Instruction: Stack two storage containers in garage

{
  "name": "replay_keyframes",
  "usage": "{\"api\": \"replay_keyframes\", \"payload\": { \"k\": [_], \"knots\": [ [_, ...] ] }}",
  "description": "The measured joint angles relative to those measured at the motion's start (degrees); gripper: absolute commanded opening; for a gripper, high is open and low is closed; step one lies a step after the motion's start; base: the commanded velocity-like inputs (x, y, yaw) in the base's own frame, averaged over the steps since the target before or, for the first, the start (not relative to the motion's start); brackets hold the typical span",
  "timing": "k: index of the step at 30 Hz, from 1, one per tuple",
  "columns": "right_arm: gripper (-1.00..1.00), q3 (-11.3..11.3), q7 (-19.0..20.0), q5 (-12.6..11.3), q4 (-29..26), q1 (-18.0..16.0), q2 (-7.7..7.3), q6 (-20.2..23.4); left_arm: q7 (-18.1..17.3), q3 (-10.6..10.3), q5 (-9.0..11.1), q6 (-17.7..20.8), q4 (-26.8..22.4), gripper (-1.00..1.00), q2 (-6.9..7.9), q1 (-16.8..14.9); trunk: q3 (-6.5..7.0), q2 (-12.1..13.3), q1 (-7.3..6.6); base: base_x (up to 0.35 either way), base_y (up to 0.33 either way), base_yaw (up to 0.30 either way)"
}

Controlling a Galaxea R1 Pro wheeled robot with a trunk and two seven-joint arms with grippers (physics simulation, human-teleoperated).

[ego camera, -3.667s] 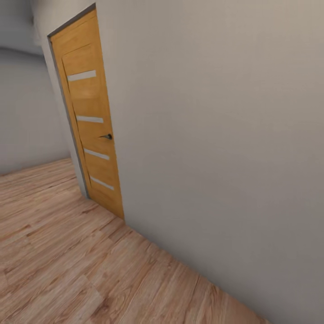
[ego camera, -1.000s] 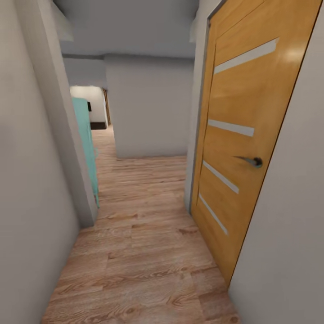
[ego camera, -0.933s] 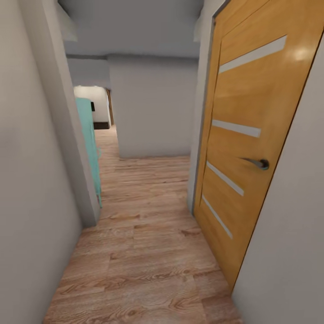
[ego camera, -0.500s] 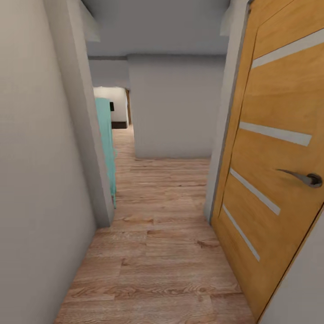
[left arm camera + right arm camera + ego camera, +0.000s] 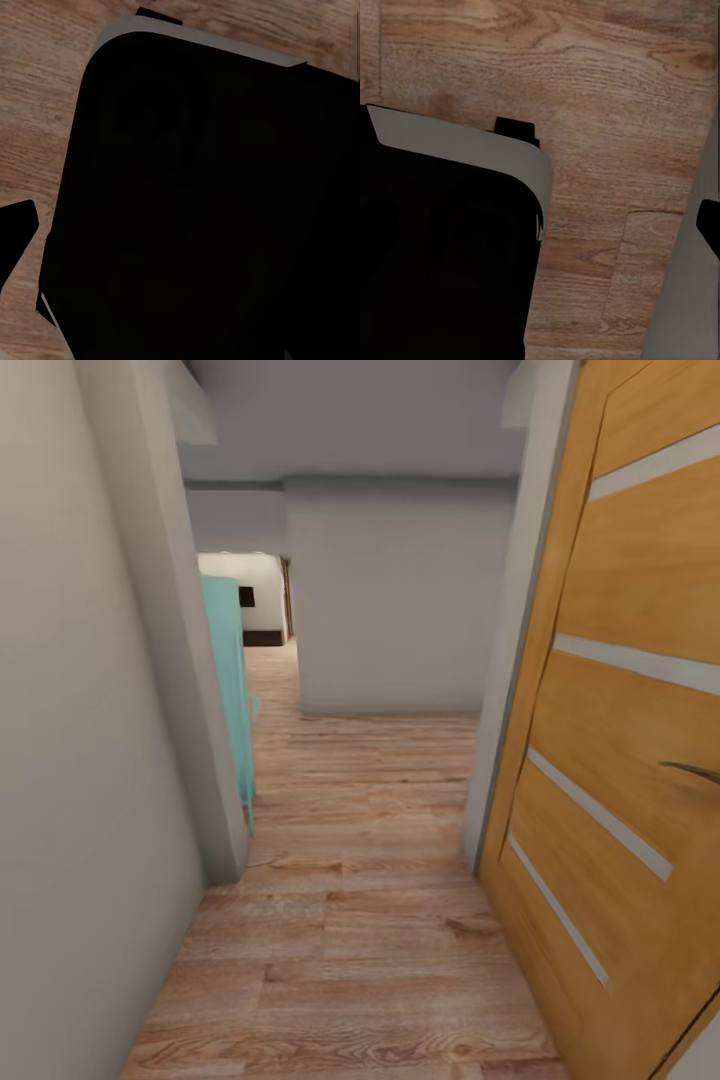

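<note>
I am in a narrow hallway with light wood-plank flooring [image 5: 360, 920]. The two storage containers are out of view, and so is the garage's concrete floor. An orange-wood door [image 5: 620, 740] with pale stripes and a dark lever handle [image 5: 695, 770] stands close on my right. Both wrist views look down at the planks past my own black, grey-edged body [image 5: 210, 210] [image 5: 442, 262]. A dark tip [image 5: 15, 232] sits at the edge of the left wrist view and another [image 5: 709, 225] at the edge of the right wrist view. They are too little to judge either gripper's state.
A grey wall [image 5: 80, 760] runs close on the left and ends at a corner. A teal object [image 5: 230, 680] stands just beyond that corner. A grey wall block [image 5: 400, 600] closes the corridor ahead, with a lit opening [image 5: 250, 600] to its left.
The camera turned from facing the door's wall to looking down the corridor, then moved forward. The door now looms larger at the right and the teal object sits nearer.
</note>
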Motion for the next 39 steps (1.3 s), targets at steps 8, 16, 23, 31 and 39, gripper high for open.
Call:
{"api": "replay_keyframes", "payload": {
  "k": [8,16,23,31,39],
  "knots": [
    [1.00,-0.05,0.07,-0.18,0.00,0.00,0.28,0.02,0.00,0.00,0.00,0.00,0.00,1.00,0.00,0.00,0.00,0.00,0.00,0.323,0.044,0.000],
    [1.00,-0.09,0.07,-0.28,0.00,0.00,0.28,0.03,0.00,0.00,0.00,0.10,0.01,1.00,0.00,0.00,0.00,0.00,0.00,0.322,0.089,0.000],
    [1.00,-0.09,0.08,-0.24,0.00,0.00,0.28,-0.04,0.00,0.05,0.01,-0.07,0.00,1.00,0.00,0.00,0.00,0.00,0.00,0.323,0.095,0.000],
    [1.00,-0.24,0.08,-0.29,-0.07,0.00,0.61,-0.07,0.00,0.14,-0.06,-0.16,-0.08,1.00,0.00,0.00,0.00,0.00,0.00,0.322,0.096,0.000],
    [1.00,-0.39,0.08,-0.33,-0.46,-0.01,0.89,-0.12,0.00,0.18,-0.06,-0.21,-0.14,1.00,0.00,0.00,0.00,0.00,0.00,0.323,0.096,0.000]
  ]
}}
